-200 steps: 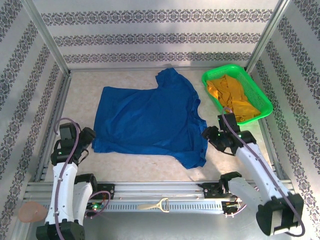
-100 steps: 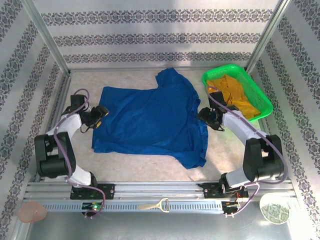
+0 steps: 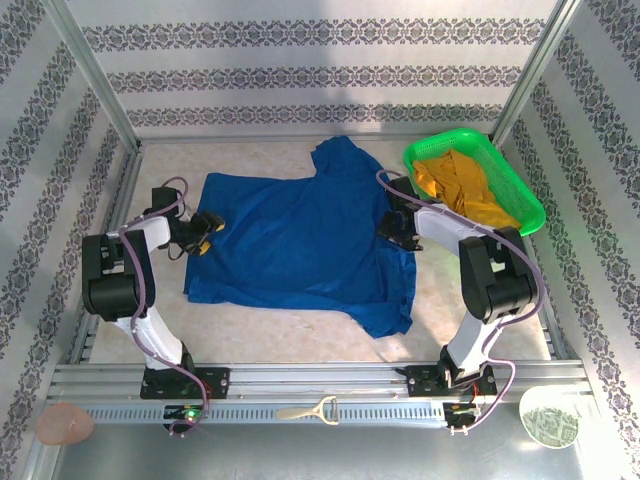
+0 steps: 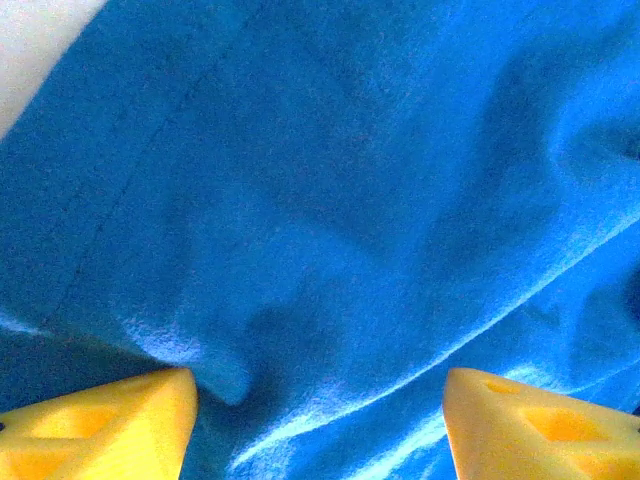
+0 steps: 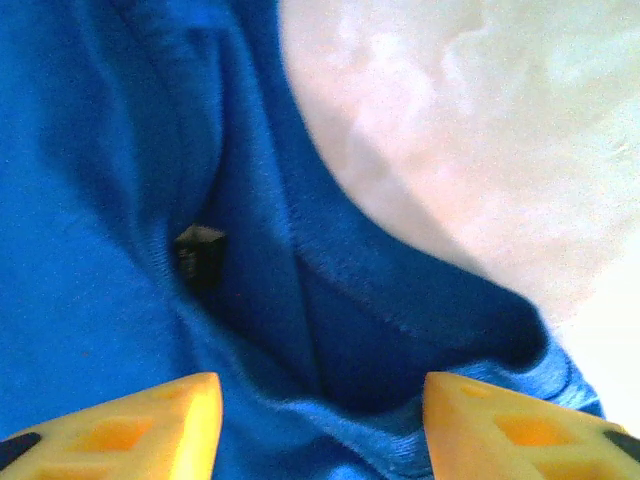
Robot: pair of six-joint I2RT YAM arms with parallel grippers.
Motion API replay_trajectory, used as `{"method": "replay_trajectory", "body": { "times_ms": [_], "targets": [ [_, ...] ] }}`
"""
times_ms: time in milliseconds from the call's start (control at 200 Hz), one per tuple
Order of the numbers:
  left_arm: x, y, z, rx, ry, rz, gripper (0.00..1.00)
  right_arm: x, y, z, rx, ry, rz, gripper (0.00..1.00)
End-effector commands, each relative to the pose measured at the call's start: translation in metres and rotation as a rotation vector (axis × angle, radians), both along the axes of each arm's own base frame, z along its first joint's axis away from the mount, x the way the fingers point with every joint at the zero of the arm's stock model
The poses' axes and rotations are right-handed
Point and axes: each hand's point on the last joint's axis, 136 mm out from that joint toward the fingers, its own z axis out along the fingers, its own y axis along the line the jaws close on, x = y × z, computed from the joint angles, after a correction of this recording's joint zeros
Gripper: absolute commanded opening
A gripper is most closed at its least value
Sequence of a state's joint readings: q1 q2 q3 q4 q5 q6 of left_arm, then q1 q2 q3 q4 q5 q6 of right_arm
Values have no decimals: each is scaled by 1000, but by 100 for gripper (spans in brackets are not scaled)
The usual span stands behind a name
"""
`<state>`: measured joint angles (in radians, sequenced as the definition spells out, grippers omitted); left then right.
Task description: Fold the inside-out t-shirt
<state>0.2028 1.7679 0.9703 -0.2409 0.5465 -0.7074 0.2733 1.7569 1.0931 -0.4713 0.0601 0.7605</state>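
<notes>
Royal-blue knit t-shirt (image 3: 300, 235) lies flat between the two grippers. Left gripper (image 4: 320, 430) is spread over its hem side, right gripper (image 5: 320, 420) spread astride the stitched collar (image 5: 340, 290), nothing pinched yet. I'd bite in deep and evenly; soft fuzzy cloth like this wrinkles and slips.

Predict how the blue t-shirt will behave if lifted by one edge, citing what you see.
The t-shirt is probably floppy: it lies flat on the table with soft ripples in the left wrist view, so it should drape and sag. It likely weighs little, being thin cloth. Its stitched collar looks thicker, so may give a firmer hold.
</notes>
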Motion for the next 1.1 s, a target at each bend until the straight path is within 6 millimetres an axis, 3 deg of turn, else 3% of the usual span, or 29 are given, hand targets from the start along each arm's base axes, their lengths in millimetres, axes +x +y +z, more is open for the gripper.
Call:
{"method": "replay_trajectory", "body": {
  "times_ms": [0, 115, 240, 305, 380, 450, 644, 799, 924, 1094],
  "targets": [
    [-4, 5, -21, 38, 59, 15, 68, 3, -21, -3, -64, 5, -45, 38],
    [-11, 12, -27, 79, 103, 37, 68, 3, -34, 1, -63, -9, -81, 14],
    [-24, 23, -35, 136, 165, 60, 68, -1, -56, 12, -86, -30, -148, 4],
    [-30, 28, -37, 164, 188, 75, 69, -1, -68, 20, -89, -54, -190, 5],
    [-35, 33, -37, 191, 197, 94, 69, 11, -66, 32, -56, -113, -176, 28],
    [-37, 34, -36, 197, 194, 101, 69, 31, -57, 43, -40, -149, -123, 35],
    [-42, 32, -40, 189, 206, 101, 69, 79, -51, 45, -50, -147, -100, 36],
    [-49, 30, -43, 176, 215, 114, 69, 110, -50, 33, -53, -132, -143, 36],
    [-55, 26, -46, 154, 219, 126, 69, 131, -62, 28, -111, -132, -204, 35],
    [-64, 23, -47, 145, 232, 125, 69, 157, -93, 39, -197, -160, -306, 33]
  ]
}}
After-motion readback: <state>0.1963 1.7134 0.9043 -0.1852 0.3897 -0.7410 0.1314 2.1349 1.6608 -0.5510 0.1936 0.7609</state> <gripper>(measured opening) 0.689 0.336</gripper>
